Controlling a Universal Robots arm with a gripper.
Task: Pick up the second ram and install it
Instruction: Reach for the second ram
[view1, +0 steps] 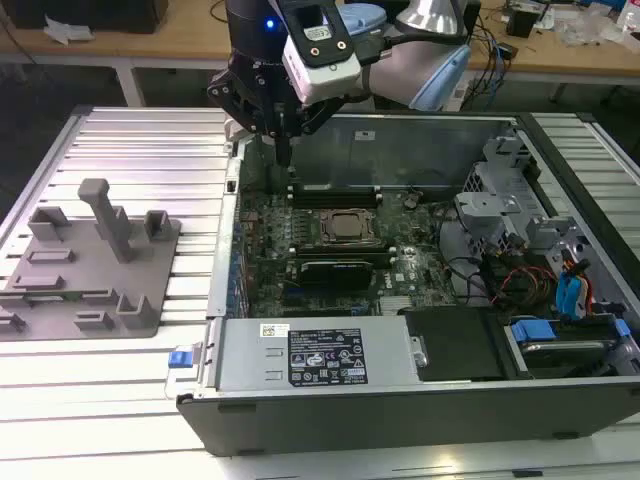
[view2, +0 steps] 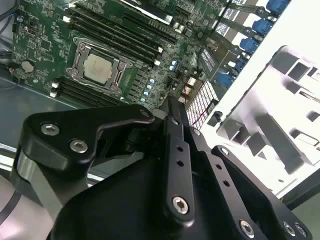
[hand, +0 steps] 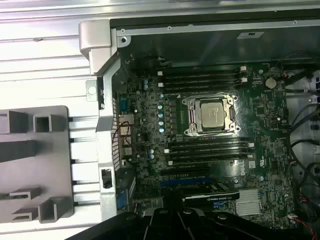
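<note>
While gripper (view1: 283, 152) hangs above motherboard (view1: 262, 225) | printed label (view1: 325, 356) on grey housing (view1: 235, 362)

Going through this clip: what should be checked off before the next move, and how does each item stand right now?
1. Tool empty: ok; its fingers look shut with nothing visible between them.
2. Second ram located: ok, probably; it looks like the greenish strip lying on the grey tray.
3. Tool above the tray: not ok; it hangs over a rear corner of the open case.
4. Memory slots free: cannot tell.
</note>
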